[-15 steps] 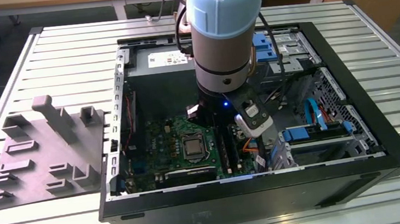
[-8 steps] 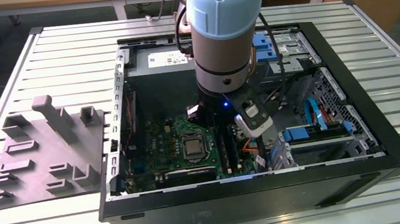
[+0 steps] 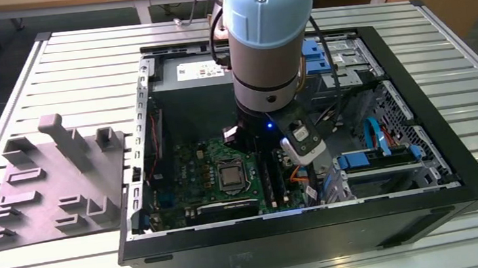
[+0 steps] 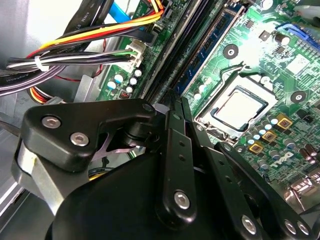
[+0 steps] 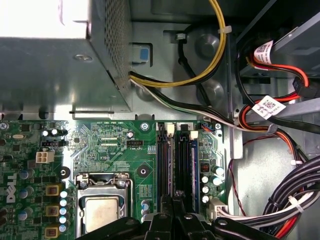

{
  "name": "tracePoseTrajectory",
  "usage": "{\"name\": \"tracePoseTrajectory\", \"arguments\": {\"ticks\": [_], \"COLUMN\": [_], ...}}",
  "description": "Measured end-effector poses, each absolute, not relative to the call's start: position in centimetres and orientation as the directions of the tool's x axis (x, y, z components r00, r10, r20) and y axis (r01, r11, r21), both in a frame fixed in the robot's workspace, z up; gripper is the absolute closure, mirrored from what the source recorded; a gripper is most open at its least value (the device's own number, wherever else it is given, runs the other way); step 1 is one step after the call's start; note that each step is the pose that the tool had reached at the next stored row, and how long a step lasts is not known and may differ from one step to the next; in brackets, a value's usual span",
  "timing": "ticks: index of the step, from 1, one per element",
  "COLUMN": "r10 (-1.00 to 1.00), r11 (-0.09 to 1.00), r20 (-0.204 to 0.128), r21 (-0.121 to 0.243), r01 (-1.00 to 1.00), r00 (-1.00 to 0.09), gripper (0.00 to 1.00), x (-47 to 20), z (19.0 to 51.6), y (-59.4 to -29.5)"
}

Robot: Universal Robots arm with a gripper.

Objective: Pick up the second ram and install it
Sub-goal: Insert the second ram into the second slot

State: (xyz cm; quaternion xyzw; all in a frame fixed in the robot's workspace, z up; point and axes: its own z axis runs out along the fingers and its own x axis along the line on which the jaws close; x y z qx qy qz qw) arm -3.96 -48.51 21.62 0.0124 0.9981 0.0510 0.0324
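1. Arm reaches down into the open PC case (image 3: 454, 179); gripper (image 5: 174, 200) sits right over the black RAM slots (image 5: 165, 160) on the green motherboard (image 5: 105, 145).
2. Fingers (image 4: 177, 112) pinched together, tips at the slots; can't tell if they're gripping anything.
3. Second ram (image 5: 194, 167): blue stick seated in a slot beside the fingertips, next to the CPU socket (image 5: 102, 210).

second ram (image 5: 183, 165) | blue stick | edge-on in motherboard slot
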Motion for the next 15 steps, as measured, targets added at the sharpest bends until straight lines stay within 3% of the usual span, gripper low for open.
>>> {"name": "tracePoseTrajectory", "arguments": {"ticks": [15], "r10": [0.028], "r11": [0.995], "r20": [-0.063], "r21": [0.102], "r01": [0.021], "r00": [-0.998], "gripper": [0.88], "x": [-3.96], "z": [21.47], "y": [-48.51]}}
